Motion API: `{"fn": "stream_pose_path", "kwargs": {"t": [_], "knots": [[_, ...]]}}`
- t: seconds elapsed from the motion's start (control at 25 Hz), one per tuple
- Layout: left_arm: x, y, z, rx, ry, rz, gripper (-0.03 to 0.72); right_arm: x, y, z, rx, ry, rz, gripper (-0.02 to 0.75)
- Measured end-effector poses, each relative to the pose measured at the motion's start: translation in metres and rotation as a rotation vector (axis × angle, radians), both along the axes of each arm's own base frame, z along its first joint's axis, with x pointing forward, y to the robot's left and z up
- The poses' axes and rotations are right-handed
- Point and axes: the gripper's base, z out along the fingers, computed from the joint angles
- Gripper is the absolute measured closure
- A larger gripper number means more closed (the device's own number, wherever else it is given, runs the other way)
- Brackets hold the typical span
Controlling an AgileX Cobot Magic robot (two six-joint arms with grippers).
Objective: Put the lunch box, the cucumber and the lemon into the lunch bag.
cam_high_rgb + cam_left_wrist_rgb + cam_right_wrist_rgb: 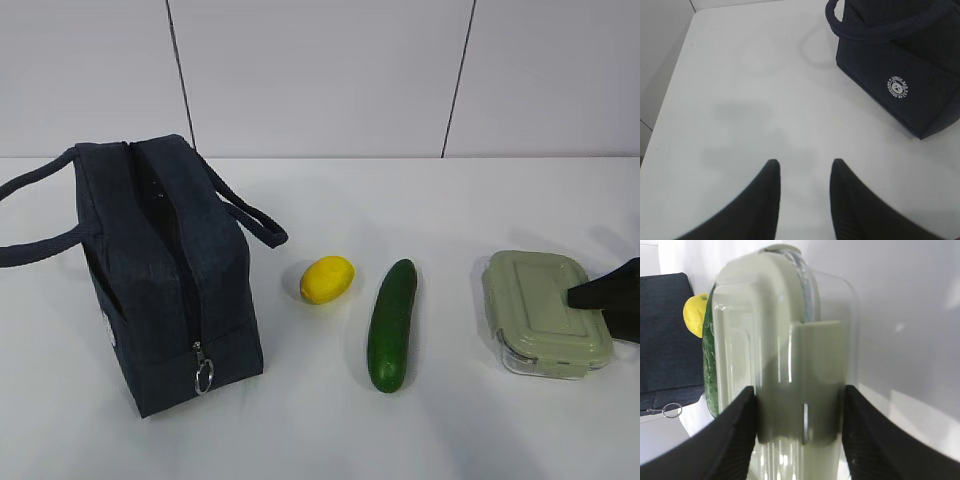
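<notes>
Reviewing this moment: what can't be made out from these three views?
- Lunch bag interior: hidden in every view by its own fabric walls.
- Right gripper: exterior view's right edge cuts off the arm.
- Cucumber: right wrist view shows a sliver behind the box.
- Left gripper: outside the exterior view.
- Bag logo: lettering too small.

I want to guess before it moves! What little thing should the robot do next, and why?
Probably lift the lunch box a little off the table. The right gripper has its fingers against both sides of the box's lid clip, while the box seems to sit on the table, far from the lunch bag.
</notes>
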Motion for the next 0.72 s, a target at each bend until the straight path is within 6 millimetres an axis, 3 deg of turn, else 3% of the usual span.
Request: {"fn": "stream_pose_path", "kwargs": {"t": [0.72], "knots": [[0.0,0.0,0.0,0.0,0.0,0.0,0.445,0.0001,0.0,0.0001,0.001,-0.001,-0.002,0.383]]}}
